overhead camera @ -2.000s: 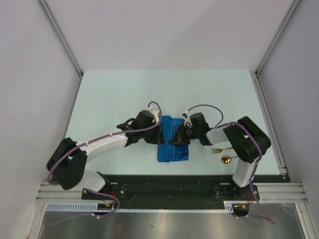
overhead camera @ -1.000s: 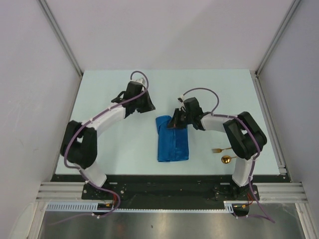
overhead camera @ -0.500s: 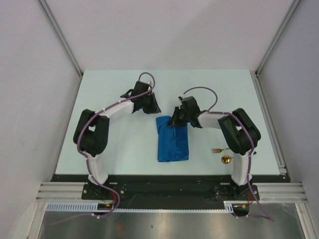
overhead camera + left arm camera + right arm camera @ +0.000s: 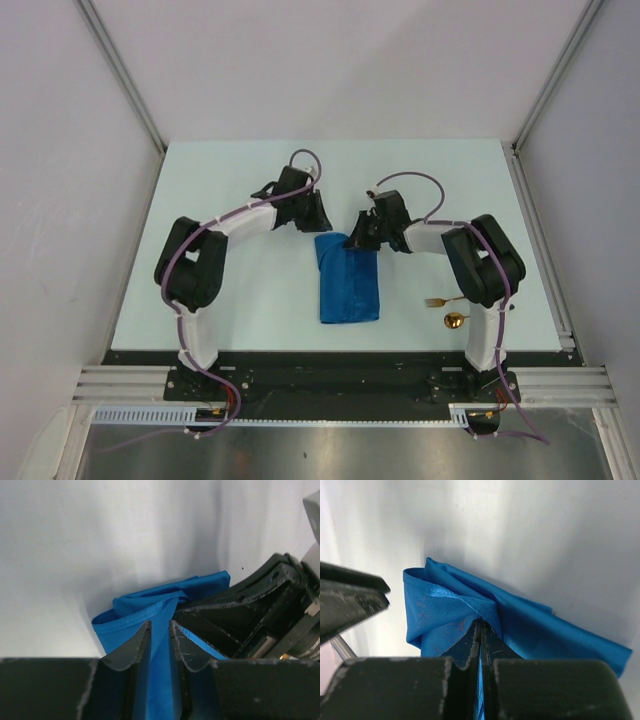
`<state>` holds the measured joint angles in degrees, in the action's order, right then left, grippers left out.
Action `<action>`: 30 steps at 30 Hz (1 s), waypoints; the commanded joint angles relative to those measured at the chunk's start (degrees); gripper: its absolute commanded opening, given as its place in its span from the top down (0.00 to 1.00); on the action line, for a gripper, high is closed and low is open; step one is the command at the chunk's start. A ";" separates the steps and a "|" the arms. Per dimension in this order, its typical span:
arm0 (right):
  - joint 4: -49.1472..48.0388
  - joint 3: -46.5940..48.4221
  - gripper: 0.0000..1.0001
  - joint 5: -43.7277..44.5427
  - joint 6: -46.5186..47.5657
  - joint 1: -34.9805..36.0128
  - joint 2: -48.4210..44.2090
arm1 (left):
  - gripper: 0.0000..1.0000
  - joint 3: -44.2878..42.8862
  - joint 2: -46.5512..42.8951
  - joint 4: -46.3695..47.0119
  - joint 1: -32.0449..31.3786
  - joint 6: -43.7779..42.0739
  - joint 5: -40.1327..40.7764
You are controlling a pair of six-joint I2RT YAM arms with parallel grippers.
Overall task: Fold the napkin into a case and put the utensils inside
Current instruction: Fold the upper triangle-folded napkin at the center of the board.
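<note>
1. Right gripper (image 4: 480,626) pinches the far edge of the napkin (image 4: 349,280), its fingers together on the cloth.
2. Left gripper (image 4: 160,630), jaws narrowly apart, hovers above the napkin's far left corner.
3. The folding step looks to be in hand; next the left probably needs to lower, close and draw that corner over squarely.
4. Fork (image 4: 438,301) and spoon (image 4: 455,320) lie well apart from the right gripper, back toward its base.
</note>
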<state>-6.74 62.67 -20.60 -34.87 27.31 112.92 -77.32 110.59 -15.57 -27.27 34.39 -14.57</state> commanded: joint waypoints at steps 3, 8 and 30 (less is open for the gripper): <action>-3.45 -1.50 1.00 -3.48 1.39 -2.70 1.86 | 0.76 0.94 -3.54 1.16 -2.35 -0.91 2.52; -4.51 -1.85 1.00 -5.15 1.04 -3.05 2.13 | 0.80 1.55 -2.92 0.54 -2.61 -0.29 3.67; -2.67 -1.50 1.00 -8.14 0.77 -3.67 -0.15 | 0.84 3.58 4.90 5.20 -6.22 2.17 -0.29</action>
<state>-11.57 60.80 -28.10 -34.89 23.88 114.19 -74.28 114.83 -12.16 -33.45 36.01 -13.98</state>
